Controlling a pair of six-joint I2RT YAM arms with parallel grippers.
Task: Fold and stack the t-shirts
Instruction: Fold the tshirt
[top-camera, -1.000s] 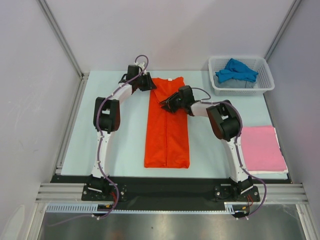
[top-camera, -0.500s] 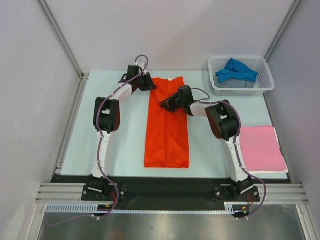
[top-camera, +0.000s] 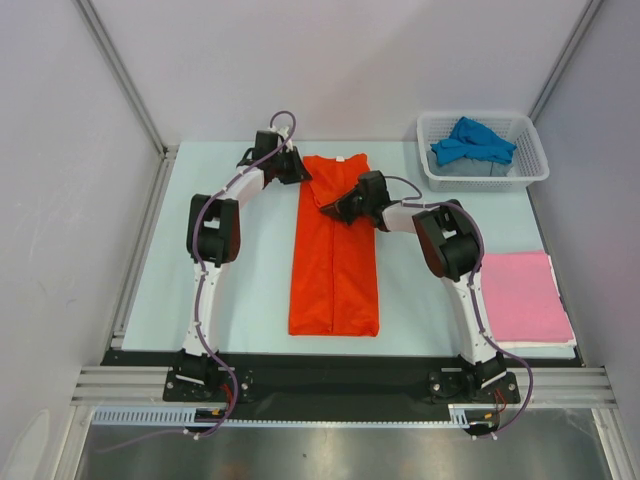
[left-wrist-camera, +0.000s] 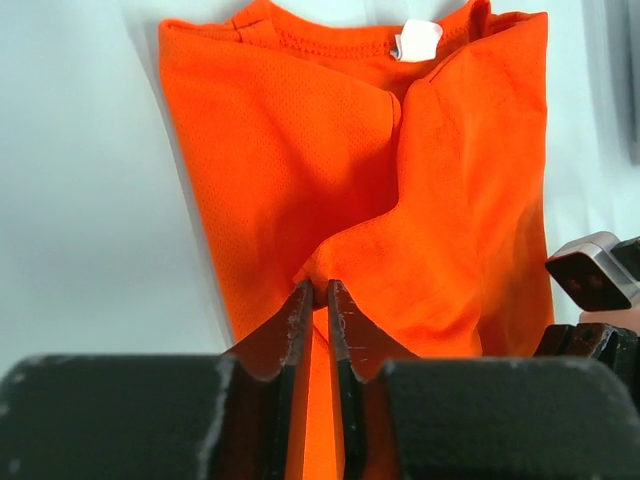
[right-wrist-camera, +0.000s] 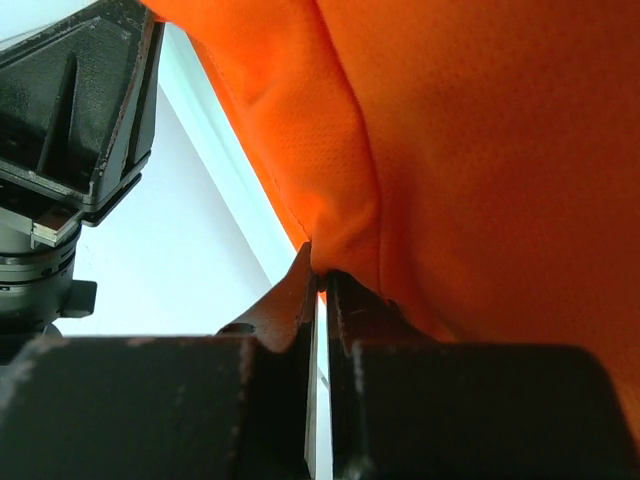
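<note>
The orange-red t-shirt lies folded into a long strip down the middle of the table, collar at the far end. My left gripper sits at its far left corner, shut on a pinch of the orange cloth. My right gripper rests on the strip's left part a little nearer, shut on a fold of the same shirt. The pink t-shirt lies folded flat at the near right. The blue t-shirt is crumpled in the basket.
A white mesh basket stands at the far right corner. The black rail runs along the table's near edge, with both arm bases on it. Walls close in the left, right and far sides.
Both grippers have closed onto the orange-red shirt's cloth near the collar end. The arms have barely shifted.
</note>
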